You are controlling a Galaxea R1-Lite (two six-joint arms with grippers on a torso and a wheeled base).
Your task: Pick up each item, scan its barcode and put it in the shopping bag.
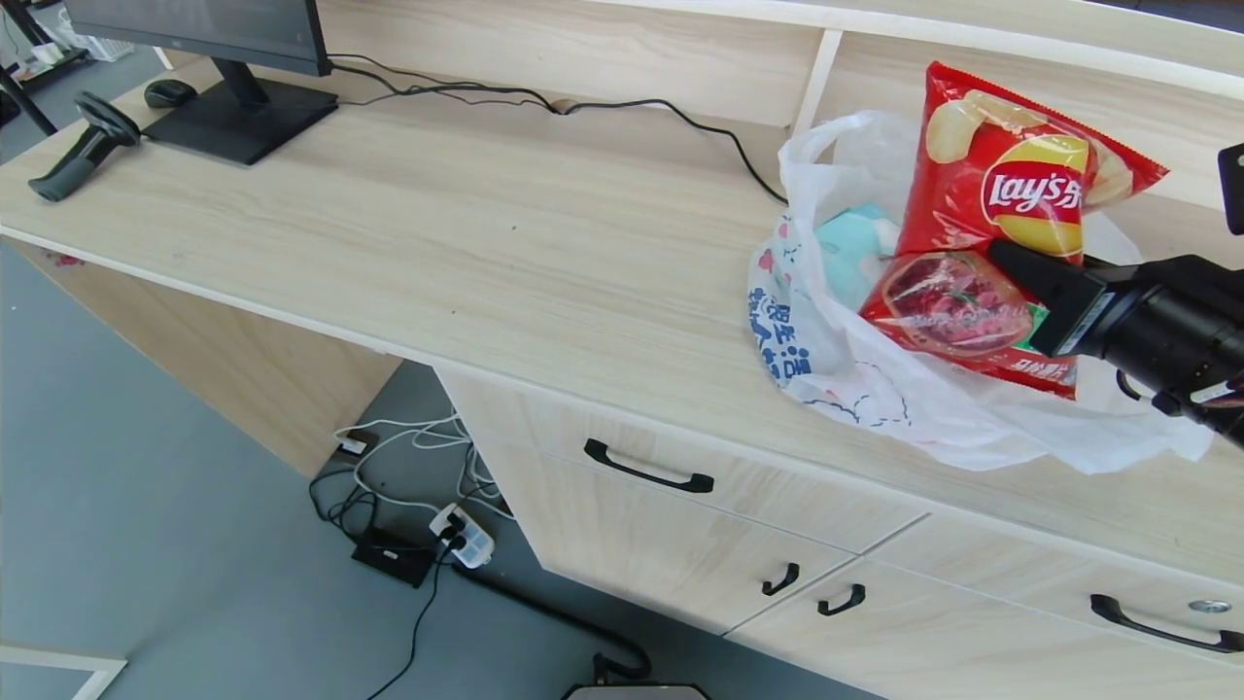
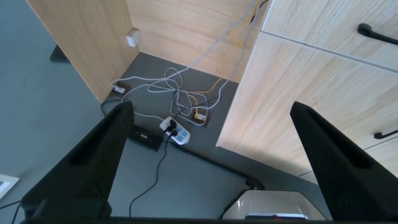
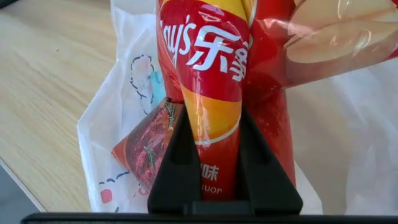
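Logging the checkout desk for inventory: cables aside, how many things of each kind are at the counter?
3 desk devices: monitor, mouse, handheld scanner
1 shopping bag
1 chip bag, in the right gripper
1 teal item inside the bag
Total: 6

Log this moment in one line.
right gripper: shut on chips | chips: at bag mouth | left gripper: open, empty
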